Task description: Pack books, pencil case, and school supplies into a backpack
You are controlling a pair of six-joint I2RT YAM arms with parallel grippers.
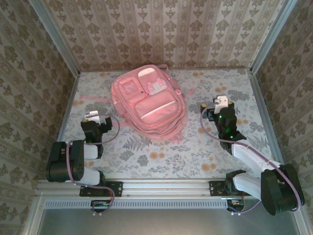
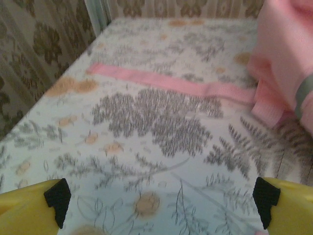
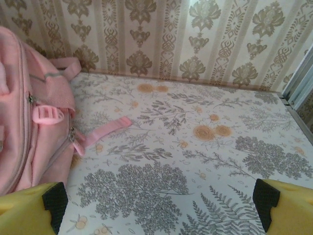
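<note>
L gripper [image 1: 94, 119] sat by the table's [image 1: 161, 159] left edge, abt midway front to back, pincer spread wide w/ nothing between the fingers. Bare floral tabletop lay under and ahead of it. A flat pink strap [image 2: 166, 83] ran across that surface from the left edge toward the pack.

Backpack [image 1: 148, 105]: big, soft, pink, lying flat w/ its front up, in the back-centre of the table, top end near the back edge. Front showed several zipped pockets stacked one over another, plus white patches near the top. It bulged, sides rounded. Open table ran along the front edge between the two arm bases, and on both sides of the pack.

A thin pink strap end [image 3: 105, 129] stuck out from the pack's right side onto the table. R gripper [image 1: 221, 104] was to the right of the pack, apart from it, toward the right edge; pincer wide apart too, gripping nothing. Back-right corner had free tabletop up to the patterned wall [image 3: 195, 39].
</note>
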